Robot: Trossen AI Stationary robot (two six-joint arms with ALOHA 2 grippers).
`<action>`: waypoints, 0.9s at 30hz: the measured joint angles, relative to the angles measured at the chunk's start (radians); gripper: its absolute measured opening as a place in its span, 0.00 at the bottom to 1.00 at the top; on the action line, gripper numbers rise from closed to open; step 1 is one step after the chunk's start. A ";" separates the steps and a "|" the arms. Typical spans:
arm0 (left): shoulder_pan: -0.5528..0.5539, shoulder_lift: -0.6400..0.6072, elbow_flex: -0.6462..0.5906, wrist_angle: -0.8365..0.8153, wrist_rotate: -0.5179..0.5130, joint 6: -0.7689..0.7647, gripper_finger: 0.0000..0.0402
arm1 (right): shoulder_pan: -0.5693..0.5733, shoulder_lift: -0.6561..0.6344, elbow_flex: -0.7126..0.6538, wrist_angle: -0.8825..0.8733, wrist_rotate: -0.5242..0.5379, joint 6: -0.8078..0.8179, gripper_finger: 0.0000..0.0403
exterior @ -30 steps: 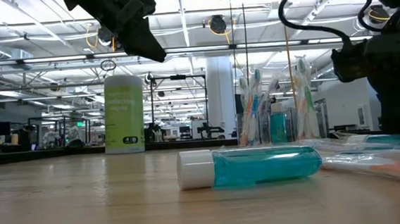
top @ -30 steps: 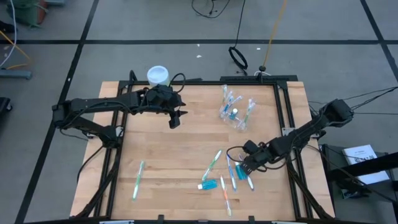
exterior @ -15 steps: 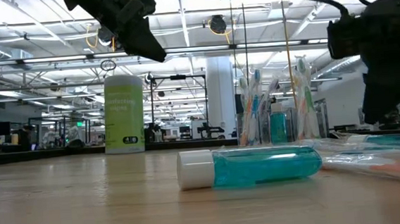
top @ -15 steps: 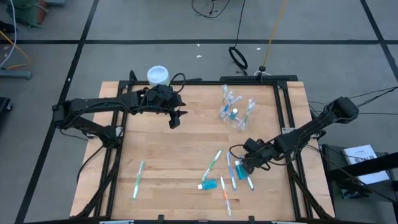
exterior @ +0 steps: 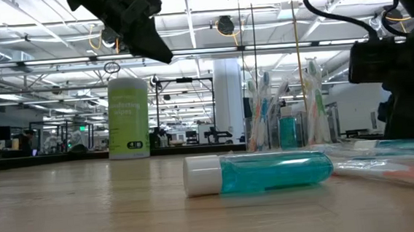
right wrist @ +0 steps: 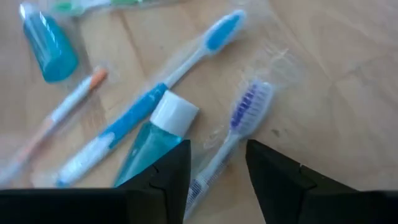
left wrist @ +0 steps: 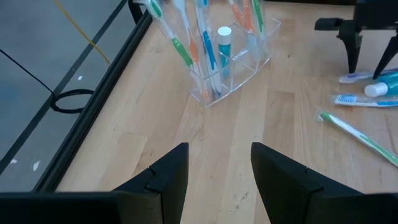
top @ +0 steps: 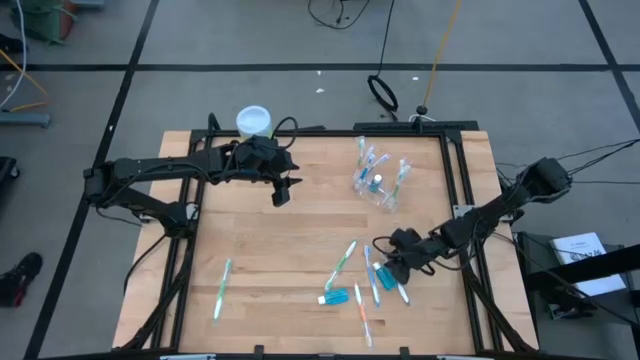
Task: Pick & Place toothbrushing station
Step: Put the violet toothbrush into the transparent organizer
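Note:
A small clear cup (top: pixel 378 183) stands at the table's far right with several toothbrushes and a blue tube upright in it; it also shows in the left wrist view (left wrist: pixel 233 59). Loose toothbrushes and blue tubes lie flat near the front right. My right gripper (top: pixel 390 272) is open and low over them. In the right wrist view its fingers (right wrist: pixel 214 177) stand on either side of a wrapped purple-bristled toothbrush (right wrist: pixel 239 121), beside a white-capped blue tube (right wrist: pixel 152 140); I cannot tell whether they touch. My left gripper (top: pixel 282 192) hangs open and empty above the far left-centre.
A light-green canister with a white lid (top: pixel 254 122) stands at the far left edge, behind my left arm. A green toothbrush (top: pixel 222 290) lies alone at the front left. Another blue tube (top: pixel 335 297) and an orange toothbrush (top: pixel 362 318) lie near the front edge.
My right gripper has risen a little and then come back down over the loose toothbrushes, staying open. The things on the table have kept their places.

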State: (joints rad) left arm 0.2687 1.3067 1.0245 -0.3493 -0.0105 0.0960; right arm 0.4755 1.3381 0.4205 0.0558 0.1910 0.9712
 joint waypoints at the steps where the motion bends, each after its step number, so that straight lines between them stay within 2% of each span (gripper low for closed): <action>1: 0.000 0.000 0.000 0.005 0.000 0.001 0.44 | 0.000 0.001 0.000 -0.004 0.022 -0.042 0.36; 5: 0.000 0.000 0.000 0.011 0.000 0.003 0.44 | -0.002 0.002 -0.001 -0.007 0.044 -0.169 0.30; 11: 0.000 0.000 0.000 0.010 0.000 0.003 0.44 | -0.002 0.004 -0.002 -0.010 0.090 -0.148 0.12; 14: 0.000 0.000 0.000 0.010 0.000 0.003 0.44 | -0.014 0.000 -0.003 -0.011 0.102 -0.188 0.03; 18: 0.000 0.000 0.000 0.011 0.000 0.004 0.44 | -0.042 -0.019 -0.007 -0.008 0.212 -0.208 0.03; 20: 0.000 0.000 0.000 0.011 0.000 0.004 0.44 | -0.061 -0.044 -0.006 0.034 0.232 -0.248 0.03; 23: 0.000 0.000 0.000 0.011 0.000 0.004 0.44 | -0.089 -0.102 -0.005 0.124 0.241 -0.385 0.01; 27: 0.000 0.000 0.000 0.013 0.000 0.004 0.44 | -0.129 -0.195 -0.004 0.355 0.412 -0.643 0.01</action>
State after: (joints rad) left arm 0.2687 1.3067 1.0245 -0.3362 -0.0104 0.1005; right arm 0.3466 1.1432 0.4161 0.4110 0.6033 0.3278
